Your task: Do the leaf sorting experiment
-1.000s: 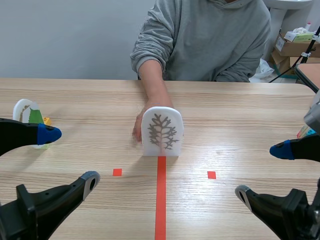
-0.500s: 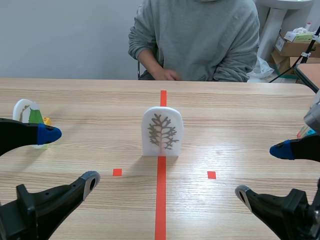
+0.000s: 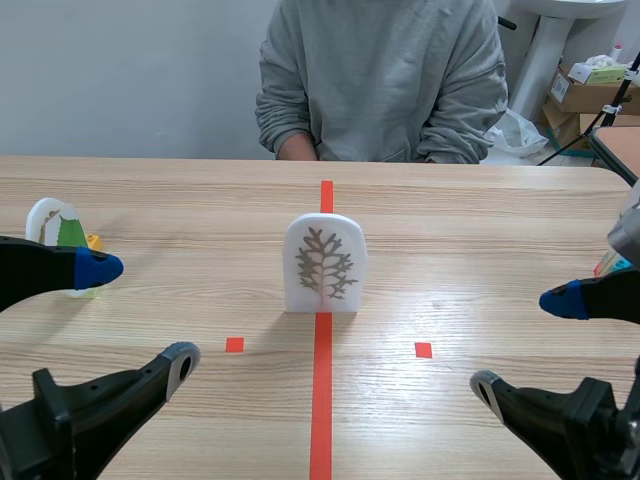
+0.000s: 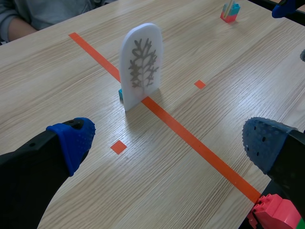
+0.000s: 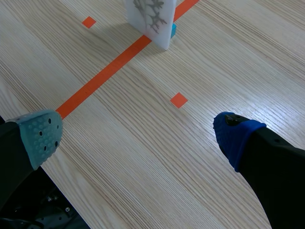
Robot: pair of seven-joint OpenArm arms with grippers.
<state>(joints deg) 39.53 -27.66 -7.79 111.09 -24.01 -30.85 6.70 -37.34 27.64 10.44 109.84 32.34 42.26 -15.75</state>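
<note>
The white tree card (image 4: 140,64) stood upright on the orange tape line, well ahead of the left gripper (image 4: 169,143) and ahead of the right gripper (image 5: 137,135), touching neither. Both grippers were wide open and held nothing. The card looked thin, stiff, light and smooth, so it could probably tip over or slip. The best hold seemed to be its 2 flat faces near the round top, pinched gently. A small blue block (image 4: 120,93) sat at its foot.

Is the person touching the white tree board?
No, the tree board stands alone on the orange line, with no hand near it.
</note>
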